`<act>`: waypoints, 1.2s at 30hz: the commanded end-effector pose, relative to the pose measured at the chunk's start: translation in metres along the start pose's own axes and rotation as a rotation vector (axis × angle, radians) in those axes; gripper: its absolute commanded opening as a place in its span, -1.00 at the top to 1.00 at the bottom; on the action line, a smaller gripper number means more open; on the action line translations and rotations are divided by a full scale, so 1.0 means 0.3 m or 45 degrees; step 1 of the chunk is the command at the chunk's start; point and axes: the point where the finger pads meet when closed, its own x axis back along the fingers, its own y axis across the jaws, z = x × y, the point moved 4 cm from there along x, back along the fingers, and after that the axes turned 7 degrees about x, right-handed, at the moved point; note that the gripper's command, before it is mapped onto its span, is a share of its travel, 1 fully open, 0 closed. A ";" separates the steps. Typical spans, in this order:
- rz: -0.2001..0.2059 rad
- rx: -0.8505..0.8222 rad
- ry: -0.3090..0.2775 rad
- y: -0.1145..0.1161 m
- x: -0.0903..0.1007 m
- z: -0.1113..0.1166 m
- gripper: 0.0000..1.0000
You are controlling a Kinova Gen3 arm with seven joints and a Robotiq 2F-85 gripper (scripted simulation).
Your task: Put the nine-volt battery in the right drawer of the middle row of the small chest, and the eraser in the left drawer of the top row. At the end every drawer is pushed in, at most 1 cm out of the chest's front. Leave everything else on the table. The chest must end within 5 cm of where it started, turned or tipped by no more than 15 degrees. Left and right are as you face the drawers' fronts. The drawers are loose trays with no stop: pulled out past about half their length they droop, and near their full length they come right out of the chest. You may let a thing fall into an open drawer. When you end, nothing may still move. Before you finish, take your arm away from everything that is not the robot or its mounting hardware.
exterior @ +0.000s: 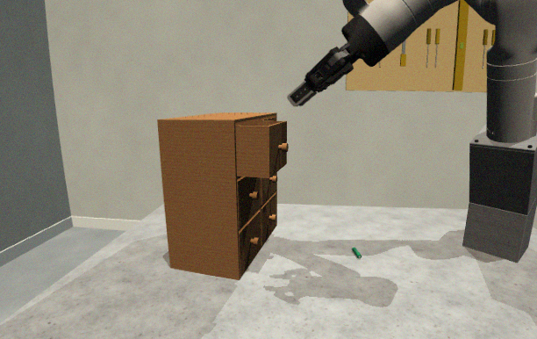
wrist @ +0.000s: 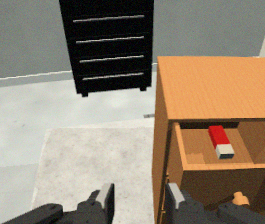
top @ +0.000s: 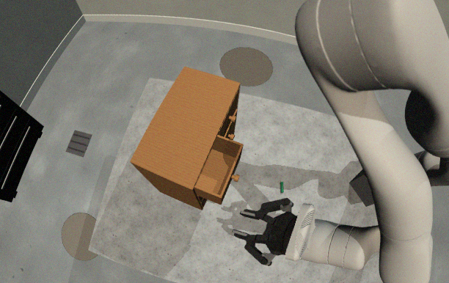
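Observation:
The wooden chest (top: 189,125) (exterior: 200,189) (wrist: 223,90) stands upright with its drawer fronts towards the arm. Its top-row left drawer (top: 207,195) (exterior: 253,151) (wrist: 208,181) is pulled out part way and looks level. The red and white eraser (wrist: 219,137) lies inside this drawer. My gripper (top: 239,222) (exterior: 296,99) (wrist: 139,196) is partly open with nothing between its fingers. It hangs in front of the chest, higher than the open drawer and to its left. The middle-row and bottom-row drawers look pushed in. The nine-volt battery is not visible in any view.
A small green cylinder (top: 282,187) (exterior: 356,253) lies on the floor in front of the chest. The open drawer's knob (top: 235,177) (exterior: 282,147) (wrist: 240,198) sticks out towards the arm. A black cabinet (top: 2,139) (wrist: 110,50) stands far behind the chest.

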 end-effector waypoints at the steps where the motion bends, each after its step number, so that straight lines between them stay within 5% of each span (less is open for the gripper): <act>1: 0.010 0.004 0.001 -0.026 0.012 -0.005 0.23; 36: 0.010 0.004 0.001 -0.170 0.084 -0.040 0.23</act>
